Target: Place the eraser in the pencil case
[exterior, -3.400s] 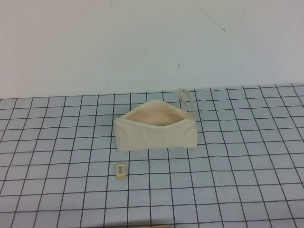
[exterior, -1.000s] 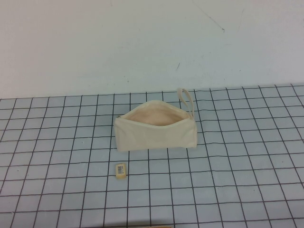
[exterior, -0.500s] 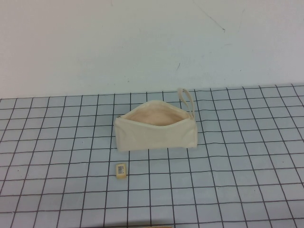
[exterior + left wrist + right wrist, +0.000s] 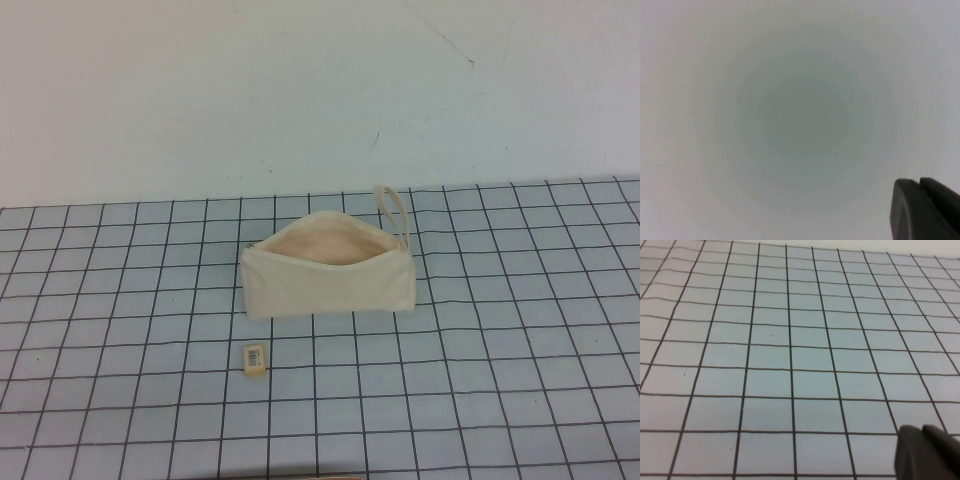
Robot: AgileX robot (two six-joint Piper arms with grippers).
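Note:
The eraser (image 4: 255, 358), a tiny cream-yellow block with a barcode label, lies on the grid mat in front of the pencil case and a little to its left. The pencil case (image 4: 330, 285) is a cream-white pouch standing open at the middle of the mat, with its peach lining showing and a loop strap (image 4: 392, 210) at its right end. Neither arm shows in the high view. My left gripper (image 4: 920, 182) is shut and empty, facing a blank pale surface. My right gripper (image 4: 921, 429) is shut and empty above bare grid mat. Neither wrist view shows the eraser or the case.
The blue-grey grid mat (image 4: 500, 350) covers the table. A white wall (image 4: 320, 90) rises behind its far edge. A thin tan strip (image 4: 300, 477) shows at the near edge of the high view.

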